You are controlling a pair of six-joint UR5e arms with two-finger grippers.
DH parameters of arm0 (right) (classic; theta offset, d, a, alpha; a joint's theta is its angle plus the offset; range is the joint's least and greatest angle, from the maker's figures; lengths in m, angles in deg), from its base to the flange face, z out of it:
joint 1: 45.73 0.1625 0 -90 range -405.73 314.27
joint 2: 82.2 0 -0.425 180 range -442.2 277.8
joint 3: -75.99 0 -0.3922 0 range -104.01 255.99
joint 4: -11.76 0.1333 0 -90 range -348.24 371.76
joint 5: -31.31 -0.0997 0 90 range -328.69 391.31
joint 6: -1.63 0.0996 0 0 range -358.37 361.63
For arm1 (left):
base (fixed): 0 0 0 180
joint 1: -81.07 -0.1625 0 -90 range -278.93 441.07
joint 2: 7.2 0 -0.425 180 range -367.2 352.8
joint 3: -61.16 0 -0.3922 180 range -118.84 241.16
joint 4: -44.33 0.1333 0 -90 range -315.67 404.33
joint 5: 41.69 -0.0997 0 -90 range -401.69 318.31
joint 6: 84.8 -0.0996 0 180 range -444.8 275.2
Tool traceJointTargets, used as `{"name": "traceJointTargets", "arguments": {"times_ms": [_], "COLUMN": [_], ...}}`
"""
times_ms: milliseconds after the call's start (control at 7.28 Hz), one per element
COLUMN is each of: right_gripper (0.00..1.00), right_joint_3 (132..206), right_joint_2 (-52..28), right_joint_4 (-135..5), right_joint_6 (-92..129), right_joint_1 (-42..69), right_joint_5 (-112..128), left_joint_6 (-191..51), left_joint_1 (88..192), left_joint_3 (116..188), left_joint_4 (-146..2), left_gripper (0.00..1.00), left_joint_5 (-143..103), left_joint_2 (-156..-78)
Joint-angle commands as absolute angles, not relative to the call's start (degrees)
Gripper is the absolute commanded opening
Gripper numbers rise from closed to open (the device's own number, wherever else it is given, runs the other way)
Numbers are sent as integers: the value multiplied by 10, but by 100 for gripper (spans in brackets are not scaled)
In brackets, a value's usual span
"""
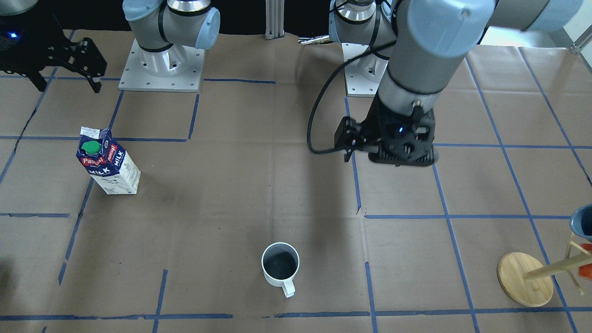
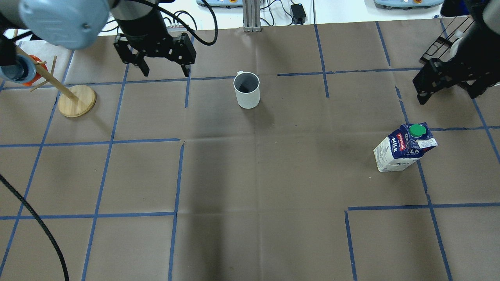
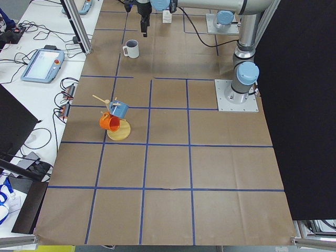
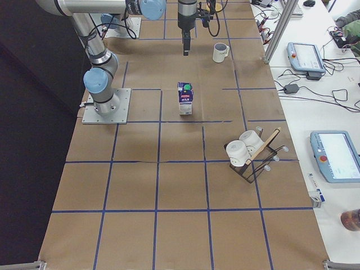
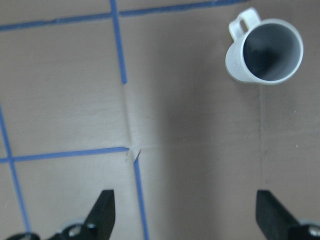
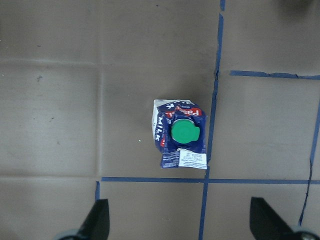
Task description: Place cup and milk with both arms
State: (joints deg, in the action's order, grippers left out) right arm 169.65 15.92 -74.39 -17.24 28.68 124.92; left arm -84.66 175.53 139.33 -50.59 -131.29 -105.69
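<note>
left tool [image 2: 166,72]: wide open, nothing in it. It hangs above the counter [image 2: 250,175], pointing straight down, off to one side of the cup and clear of it. In its wrist view the cup sits up in the top right corner, outside the 2 fingers.

right tool [image 6: 182,217]: also spread wide and empty. It's up in the air over the robot's right side, and the milk shows right between its 2 fingers in the wrist view, well below them.

cup [image 2: 246,90]: white mug, dark inside, standing upright on the far middle part of the counter, handle turned away from the robot. Nothing's touching it.

milk [image 2: 404,147]: Pascual carton, upright, green cap on top, on the robot's right side just beside a blue tape line. Well apart from the cup.

counter: brown paper with a blue tape grid.

wooden mug tree [image 2: 76,100]: on the far left, with a blue and an orange cup hanging on it.
</note>
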Motion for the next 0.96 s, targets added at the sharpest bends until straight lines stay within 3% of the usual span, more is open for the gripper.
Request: {"name": "traceJointTargets", "arguments": {"times_ms": [0, 412, 824], "right_gripper": [100, 100, 100], "right_joint_3": [1711, 1813, 1851], "right_joint_2": [162, 165, 164], "right_joint_4": [-749, -882, -898], "right_joint_6": [-221, -218, -215], "right_joint_1": [240, 241, 241], "right_joint_5": [1242, 1242, 1213], "left_joint_6": [-865, -865, -854], "left_joint_1": [1740, 1716, 1713], "left_joint_3": [1403, 1403, 1400], "left_joint_4": [-591, -674, -677], "left_gripper": [100, 100, 100], "left_joint_5": [-1312, -1313, -1309], "left_joint_2": [-944, -913, -907]}}
